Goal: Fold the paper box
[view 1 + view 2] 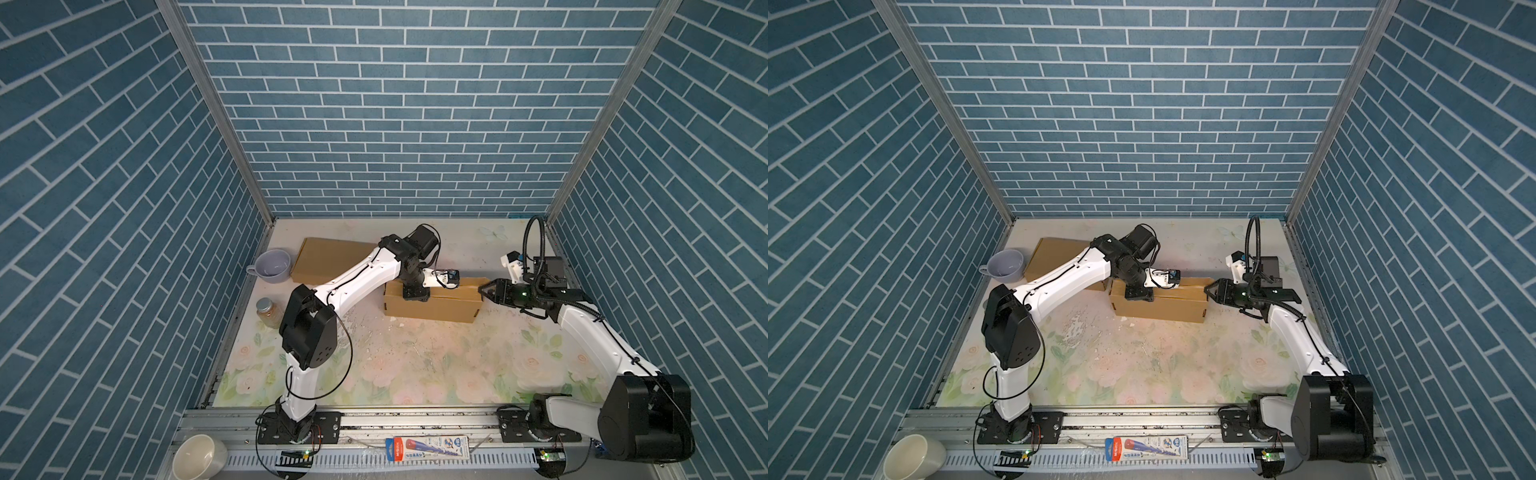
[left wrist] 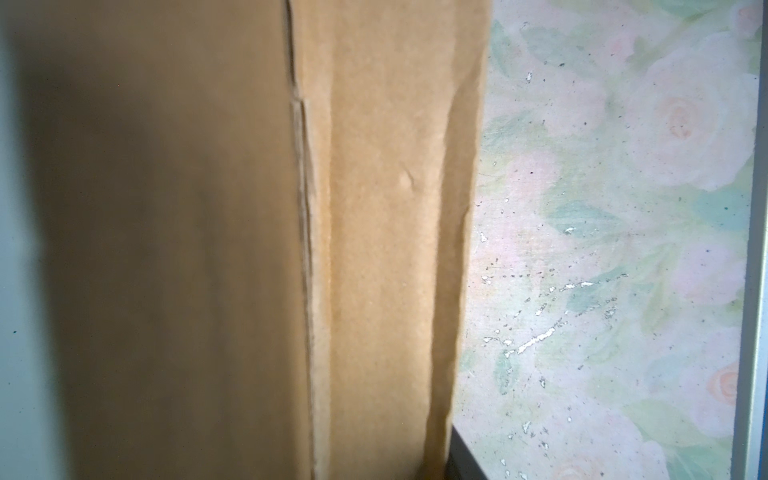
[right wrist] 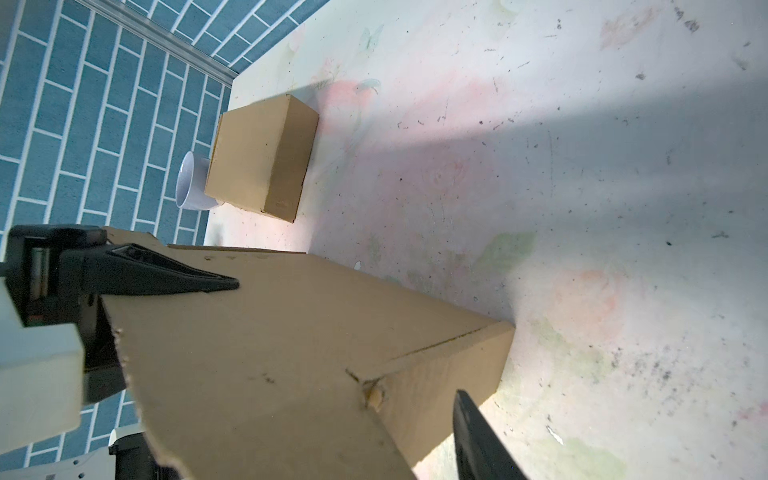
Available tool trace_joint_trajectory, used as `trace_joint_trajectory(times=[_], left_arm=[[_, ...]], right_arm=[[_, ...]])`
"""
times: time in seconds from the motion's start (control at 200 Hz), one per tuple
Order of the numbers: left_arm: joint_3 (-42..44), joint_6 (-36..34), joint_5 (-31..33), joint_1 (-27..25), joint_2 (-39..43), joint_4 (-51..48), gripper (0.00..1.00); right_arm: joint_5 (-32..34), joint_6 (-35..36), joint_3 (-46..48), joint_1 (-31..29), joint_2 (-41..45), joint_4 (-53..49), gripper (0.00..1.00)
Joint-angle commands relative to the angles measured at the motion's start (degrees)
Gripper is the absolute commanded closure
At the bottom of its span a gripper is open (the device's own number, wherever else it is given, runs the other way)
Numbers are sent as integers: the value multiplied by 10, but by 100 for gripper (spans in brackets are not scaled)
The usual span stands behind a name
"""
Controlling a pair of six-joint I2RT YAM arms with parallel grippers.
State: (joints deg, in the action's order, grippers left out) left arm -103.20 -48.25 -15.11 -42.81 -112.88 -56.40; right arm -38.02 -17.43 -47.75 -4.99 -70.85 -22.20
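Both top views look from high above the front rail (image 1: 415,415), tilted down towards the back brick wall (image 1: 395,124). They stand far enough off to take in the whole counter (image 1: 415,365). They share nearly the same scene, one shifted slightly sideways from the other.

The left wrist camera sits very close over the paper box (image 2: 374,249). The blurred cardboard fills over half the picture, with a strip of counter beside it.

The right wrist camera looks along its own fingers (image 3: 166,274), near and low, across the same box. It faces the far box (image 3: 262,158) and the cup (image 3: 189,183), which both top views also show.
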Motion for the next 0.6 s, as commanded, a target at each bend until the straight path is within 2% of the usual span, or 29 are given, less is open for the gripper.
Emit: trace_joint_trajectory(times=[0.0, 0.1, 0.295, 0.445, 0.595], left_arm=[[40, 16, 3, -4, -67, 22, 69], [45, 12, 10, -4, -66, 21, 69], [49, 12, 7, -4, -65, 25, 70], [47, 11, 6, -4, -67, 24, 70], [43, 12, 7, -4, -68, 23, 69]], right_arm=[[56, 40, 3, -2, -13, -58, 51], [60, 51, -22, -2, 19, -79, 45], [82, 122, -103, -5, 34, -177, 40], [121, 162, -149, -22, 18, -221, 40], [162, 194, -198, -51, -8, -254, 45]])
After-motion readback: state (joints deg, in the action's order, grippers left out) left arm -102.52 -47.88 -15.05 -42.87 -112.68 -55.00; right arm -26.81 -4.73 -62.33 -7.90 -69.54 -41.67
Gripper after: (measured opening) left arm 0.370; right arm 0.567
